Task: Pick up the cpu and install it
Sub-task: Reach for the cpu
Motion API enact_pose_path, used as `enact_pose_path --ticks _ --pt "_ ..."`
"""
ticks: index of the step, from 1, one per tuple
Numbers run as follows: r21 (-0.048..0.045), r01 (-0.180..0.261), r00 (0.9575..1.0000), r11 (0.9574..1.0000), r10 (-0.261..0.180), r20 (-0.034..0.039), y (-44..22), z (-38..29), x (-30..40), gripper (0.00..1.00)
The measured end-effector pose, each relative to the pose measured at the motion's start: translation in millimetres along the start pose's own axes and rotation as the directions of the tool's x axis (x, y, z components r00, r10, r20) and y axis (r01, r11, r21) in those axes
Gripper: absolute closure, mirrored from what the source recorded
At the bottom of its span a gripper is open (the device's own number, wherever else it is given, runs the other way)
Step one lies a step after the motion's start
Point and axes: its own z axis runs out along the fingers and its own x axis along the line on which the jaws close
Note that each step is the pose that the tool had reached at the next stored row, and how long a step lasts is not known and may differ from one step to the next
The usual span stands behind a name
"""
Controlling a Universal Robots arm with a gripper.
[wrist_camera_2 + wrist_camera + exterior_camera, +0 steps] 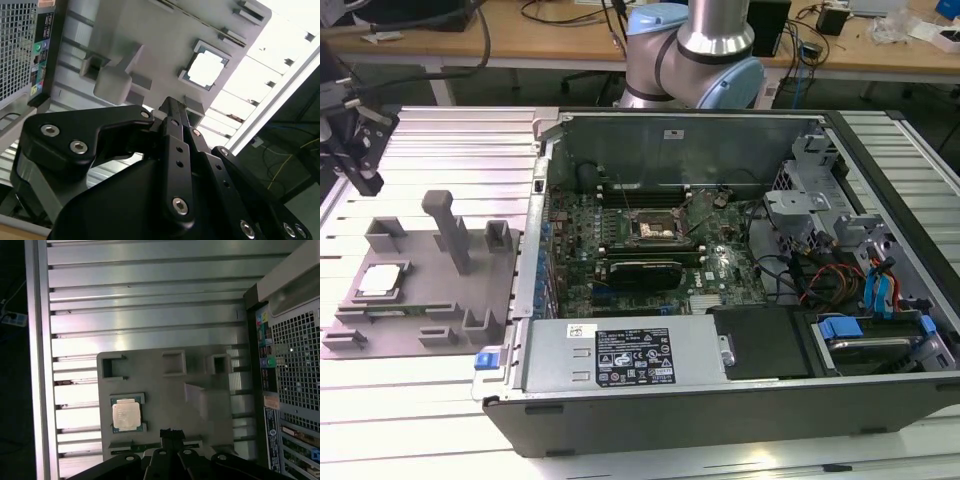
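Note:
The cpu, a small square chip with a pale silver top, lies flat in a pocket of the grey tray at the exterior view's left. Both wrist views look down on the cpu and the tray. My black gripper hangs in the air above the tray's far left corner, apart from the chip. Its fingers meet at the tips, so it is shut with nothing held. The motherboard's dark socket sits inside the opened case.
The open computer case lies on the ribbed metal table, to the exterior view's right of the tray. A tall grey post and several blocks rise from the tray. The arm's base stands behind the case.

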Motion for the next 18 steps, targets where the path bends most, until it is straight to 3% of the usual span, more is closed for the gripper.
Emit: enact_pose_path --ticks 4,9,14,18 --pt "0.0001 0.0 1.0 1.0 0.0 -0.0001 -1.3 8.8 3.6 0.89" --pt "0.0 0.0 1.0 1.0 0.0 0.0 -3.1 18.7 14.2 0.89" --pt "0.0 0.0 1.0 1.0 0.0 -0.0001 -5.5 25.8 18.3 0.89" --pt "0.0 0.0 1.0 1.0 0.0 0.0 -5.7 26.7 19.2 0.89"
